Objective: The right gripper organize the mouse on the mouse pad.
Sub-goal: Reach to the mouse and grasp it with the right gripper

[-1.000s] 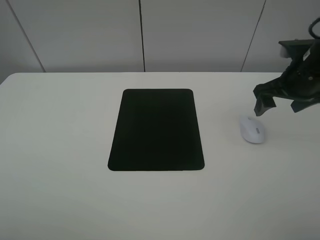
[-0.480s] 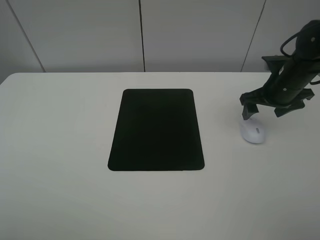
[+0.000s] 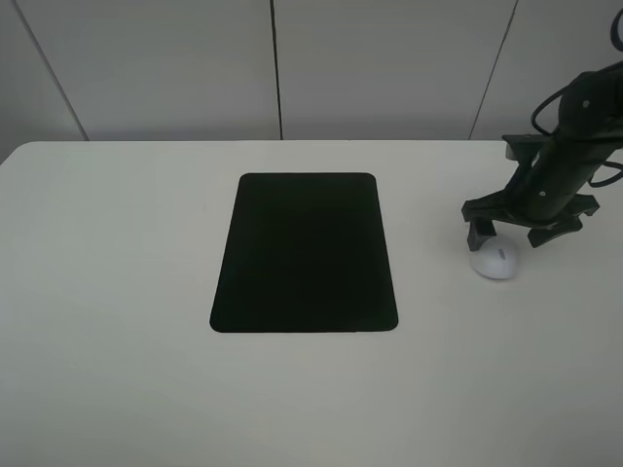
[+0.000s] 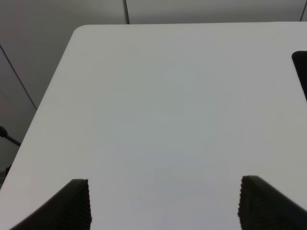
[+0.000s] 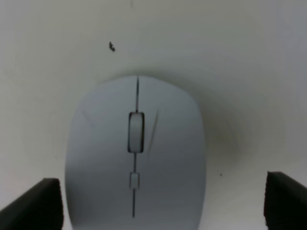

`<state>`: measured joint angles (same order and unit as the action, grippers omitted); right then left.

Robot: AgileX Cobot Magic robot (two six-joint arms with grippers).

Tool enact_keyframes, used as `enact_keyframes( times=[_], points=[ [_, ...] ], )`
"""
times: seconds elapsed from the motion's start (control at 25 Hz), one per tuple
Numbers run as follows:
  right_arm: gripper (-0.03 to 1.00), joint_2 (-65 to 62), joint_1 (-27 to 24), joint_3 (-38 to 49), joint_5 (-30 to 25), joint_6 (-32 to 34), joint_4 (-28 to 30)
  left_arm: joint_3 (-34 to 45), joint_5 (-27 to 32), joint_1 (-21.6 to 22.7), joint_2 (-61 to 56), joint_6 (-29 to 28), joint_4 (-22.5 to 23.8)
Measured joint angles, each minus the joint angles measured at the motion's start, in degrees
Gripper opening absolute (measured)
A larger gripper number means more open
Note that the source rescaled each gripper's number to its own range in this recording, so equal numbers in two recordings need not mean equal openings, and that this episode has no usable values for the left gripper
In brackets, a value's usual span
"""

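Right gripper (image 3: pixel 506 236): lower and further left than a second ago, now over the mouse (image 3: pixel 494 263); jaws spread wide to straddle its sides.
Mouse: on the bare tabletop (image 3: pixel 117 292), well right of the pad (image 3: pixel 305 253), untouched, it seems.
Pad: flat at tabletop centre, nothing on it.
Left gripper (image 4: pixel 163 206): jaws spread, parked away, holding nothing.

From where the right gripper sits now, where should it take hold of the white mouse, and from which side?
By its two long flanks at mid-body, from straight above. The mouse lies flat on the table, low and domed, so only its sides give opposing faces. The right gripper is open with fingers outside each flank; lowering and closing should do.
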<state>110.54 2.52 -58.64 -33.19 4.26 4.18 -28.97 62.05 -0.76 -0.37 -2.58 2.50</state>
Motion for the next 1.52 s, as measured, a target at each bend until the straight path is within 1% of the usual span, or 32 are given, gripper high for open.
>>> enact_keyframes(
  times=[0.48, 1.52],
  points=[
    [1.0, 2.5, 0.0, 0.0, 0.4, -0.4, -1.6, 0.0, 0.0, 0.0, 0.0, 0.0, 0.0],
    [1.0, 4.2, 0.0, -0.2, 1.6, -0.8, -3.0, 0.0, 0.0, 0.0, 0.0, 0.0, 0.0]
  ],
)
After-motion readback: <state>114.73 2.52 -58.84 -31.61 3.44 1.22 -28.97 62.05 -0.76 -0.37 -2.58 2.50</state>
